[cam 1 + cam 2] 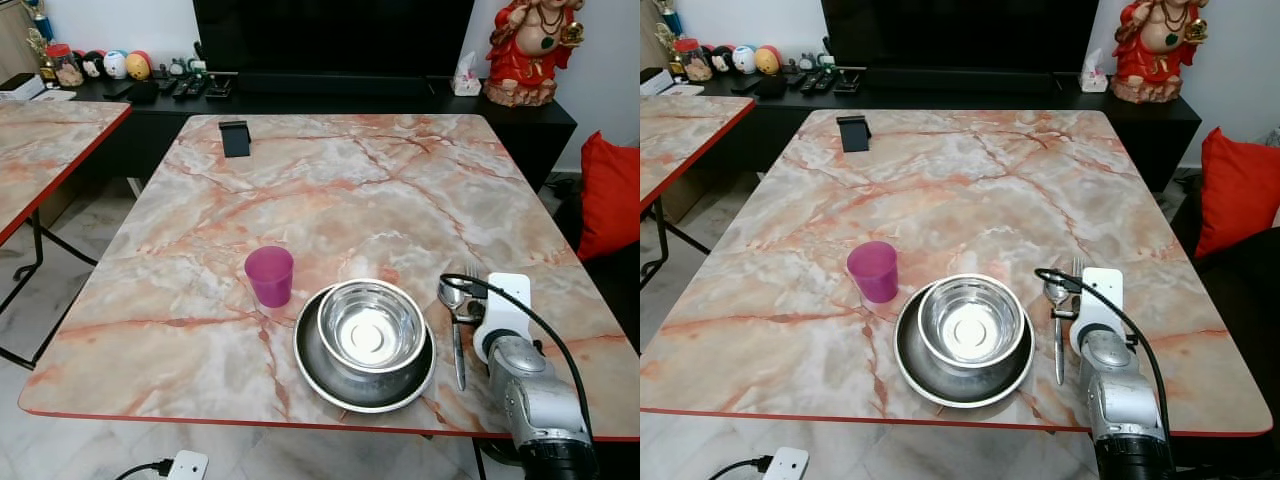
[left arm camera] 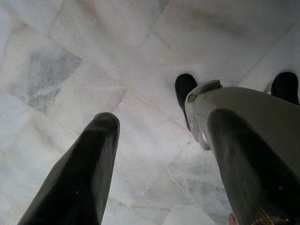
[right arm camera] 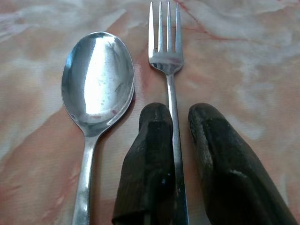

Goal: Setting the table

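fork going down next to the spoon, place setting nearly there

head views: our right gripper [image 1: 478, 300] reaches over the marble table [image 1: 340, 190] just right of the steel bowl [image 1: 371, 326], which is nested in a steel plate [image 1: 340, 380] so the pair takes one spot; the purple cup [image 1: 269, 276] sits just beside the plate on its left. right wrist view: the fork [image 3: 169, 70] lies flat beside the spoon [image 3: 97, 84], tines pointing away, and our two fingers [image 3: 150, 159] straddle its handle with a slim gap, so we'd say loosened, not clamped, probably letting go. left wrist view: the left gripper [image 2: 159, 164] hangs idle over the tiled floor [image 2: 93, 56], fingers spread wide, holding nothing.
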Controlling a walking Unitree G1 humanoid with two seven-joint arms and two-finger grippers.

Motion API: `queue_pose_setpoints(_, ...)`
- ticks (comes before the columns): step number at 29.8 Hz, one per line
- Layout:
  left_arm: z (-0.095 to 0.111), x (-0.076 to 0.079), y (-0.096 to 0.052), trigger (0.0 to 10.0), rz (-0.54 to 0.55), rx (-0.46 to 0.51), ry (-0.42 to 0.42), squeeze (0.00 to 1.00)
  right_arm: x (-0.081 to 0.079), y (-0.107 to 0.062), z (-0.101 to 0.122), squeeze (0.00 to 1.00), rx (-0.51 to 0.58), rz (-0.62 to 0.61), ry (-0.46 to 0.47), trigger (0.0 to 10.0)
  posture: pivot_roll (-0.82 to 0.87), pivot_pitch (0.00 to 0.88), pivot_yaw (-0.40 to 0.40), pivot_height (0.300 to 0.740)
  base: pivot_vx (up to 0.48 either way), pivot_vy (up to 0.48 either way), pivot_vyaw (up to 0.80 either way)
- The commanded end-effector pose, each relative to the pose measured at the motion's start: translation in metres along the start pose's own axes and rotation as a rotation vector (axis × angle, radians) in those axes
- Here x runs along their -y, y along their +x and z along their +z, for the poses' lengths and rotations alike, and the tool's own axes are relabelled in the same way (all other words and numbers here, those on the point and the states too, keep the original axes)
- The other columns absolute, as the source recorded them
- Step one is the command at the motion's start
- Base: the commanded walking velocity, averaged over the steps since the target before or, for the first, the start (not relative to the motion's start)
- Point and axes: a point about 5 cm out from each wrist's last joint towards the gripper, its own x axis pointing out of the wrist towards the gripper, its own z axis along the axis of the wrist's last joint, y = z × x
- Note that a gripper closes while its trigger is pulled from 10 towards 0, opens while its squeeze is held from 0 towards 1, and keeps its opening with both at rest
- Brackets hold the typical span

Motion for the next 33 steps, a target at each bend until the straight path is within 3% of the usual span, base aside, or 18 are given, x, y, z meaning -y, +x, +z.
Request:
queue_pose_setpoints(1, -0.001, -0.001, 0.000, 10.0, 0.002, -0.007, 0.005, 0.00, -0.005, 0.001, -0.002, 0.55, -0.020, 0.015, 0.000, 10.0, -0.02, 0.000, 0.004, 0.740, 0.000, 0.000, 0.00)
queue_pose_setpoints(2, -0.001, -0.001, 0.000, 10.0, 0.002, -0.007, 0.005, 0.00, -0.005, 0.001, -0.002, 0.19, -0.021, 0.017, -0.003, 10.0, -0.02, 0.000, 0.004, 0.740, 0.000, 0.000, 0.00)
queue_pose_setpoints(4, -0.001, -0.001, 0.000, 10.0, 0.003, -0.007, 0.005, 0.00, -0.006, 0.001, -0.002, 0.19, -0.022, 0.021, -0.005, 10.0, -0.02, 0.000, 0.004, 0.740, 0.000, 0.000, 0.00)
queue_pose_setpoints(5, -0.001, -0.001, 0.000, 10.0, 0.003, -0.007, 0.004, 0.00, -0.006, 0.001, -0.002, 0.00, -0.023, 0.022, -0.005, 10.0, -0.02, 0.000, 0.004, 0.740, 0.000, 0.000, 0.00)
queue_pose_setpoints(33, -0.001, -0.001, 0.000, 10.0, 0.001, -0.006, -0.001, 0.00, -0.005, 0.002, 0.009, 0.00, 0.041, 0.006, 0.015, 10.0, -0.01, 0.000, 0.006, 0.740, 0.000, 0.000, 0.00)
